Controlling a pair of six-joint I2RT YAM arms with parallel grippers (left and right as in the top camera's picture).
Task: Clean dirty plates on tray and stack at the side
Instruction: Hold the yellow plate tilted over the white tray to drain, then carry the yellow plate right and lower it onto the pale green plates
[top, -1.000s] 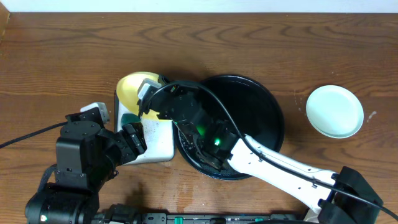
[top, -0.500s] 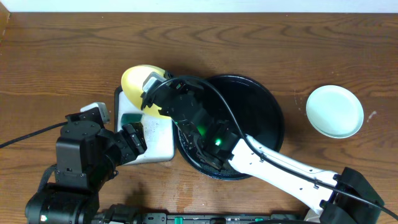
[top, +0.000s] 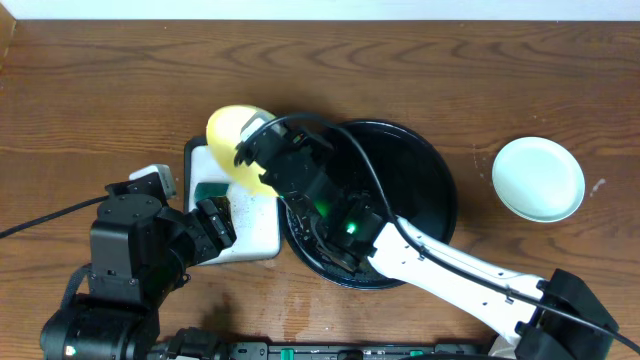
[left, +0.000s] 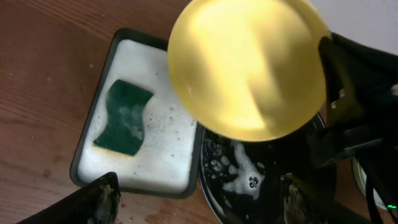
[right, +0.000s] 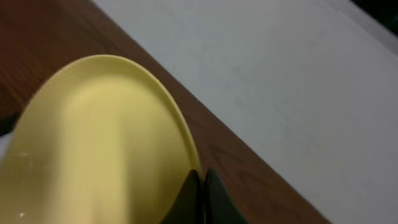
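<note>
overhead looks straight down on the whole tabletop (top: 100, 80), left wrist looks down from nearer, right wrist sits tight against the yellow plate (top: 228, 126) all three share.

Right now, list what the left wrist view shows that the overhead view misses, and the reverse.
Left wrist only: white suds on the black tray floor, and bubbles around the green sponge. Overhead only: the mint green plate whole on the table at the right. Both: the yellow plate in the right gripper, and the white tray.
</note>
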